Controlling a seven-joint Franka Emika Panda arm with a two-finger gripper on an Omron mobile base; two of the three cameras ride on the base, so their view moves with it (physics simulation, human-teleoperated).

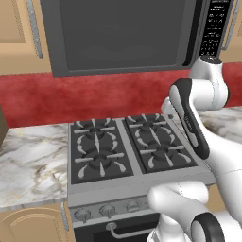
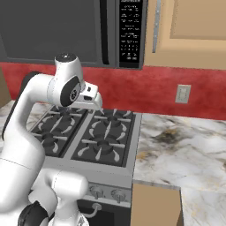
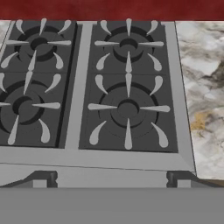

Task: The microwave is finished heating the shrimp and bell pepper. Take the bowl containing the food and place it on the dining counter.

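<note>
The microwave hangs above the stove with its dark glass door closed. A black handle and keypad strip sit at its right side. The bowl, shrimp and bell pepper are hidden behind the door. The dining counter is out of view. My gripper hovers over the stove's front right, well below the microwave. It is open and holds nothing; its two fingertips stand far apart.
A four-burner gas stove lies under the hand, with knobs along its front. Marble counter flanks it on the left and the right. A red backsplash holds a wall outlet. Tan cabinets hang beside the microwave.
</note>
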